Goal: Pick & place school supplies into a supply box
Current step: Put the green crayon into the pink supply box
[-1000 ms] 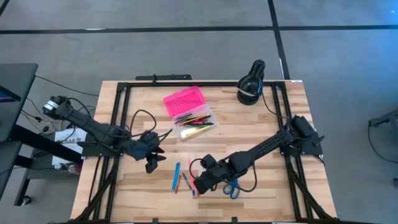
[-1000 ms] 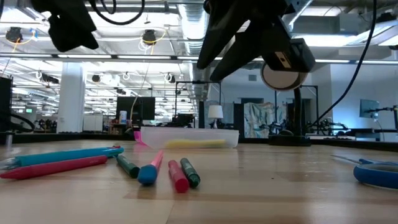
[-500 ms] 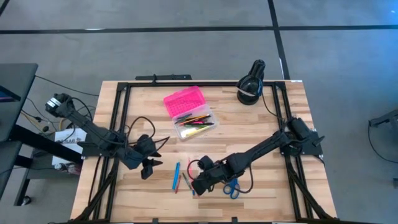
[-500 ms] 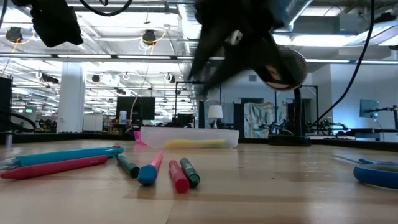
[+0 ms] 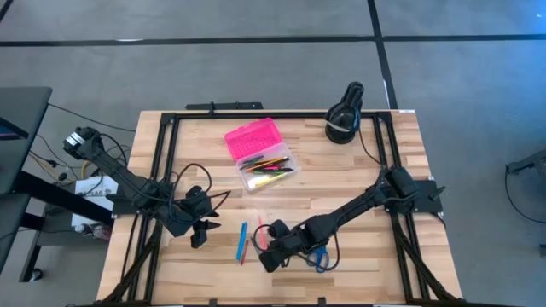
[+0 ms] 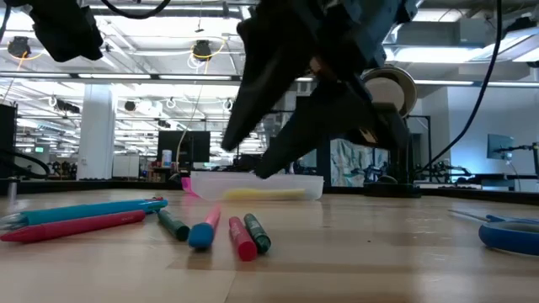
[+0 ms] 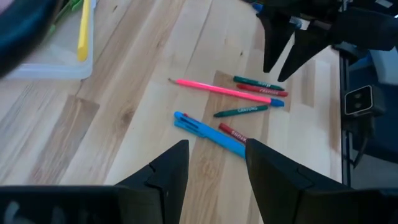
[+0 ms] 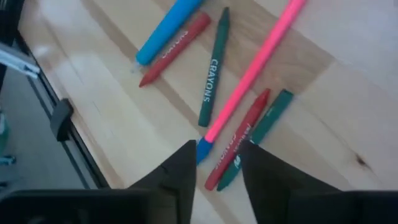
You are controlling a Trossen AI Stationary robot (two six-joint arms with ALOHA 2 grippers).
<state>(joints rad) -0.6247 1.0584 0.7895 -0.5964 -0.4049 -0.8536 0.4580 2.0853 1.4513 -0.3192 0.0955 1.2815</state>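
Right gripper has dropped low over the near crayons, fingers parted, holding nothing.
Pink pencil lies there: light, stiff, rolls easily; pinch its middle. Left gripper waits open.

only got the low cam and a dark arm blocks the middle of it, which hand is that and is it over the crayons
Observer: That is the right hand, over the loose crayons. Its wrist view shows open fingers either side of the blue tip of the pink pencil, gripping nothing.
Operator: where's the left one
Observer: The left hand is open and empty. It waits beside that group, toward the table's left edge.
Operator: anything in the box yet
Observer: Yes. The supply box lies open, and several pencils are in its clear base.
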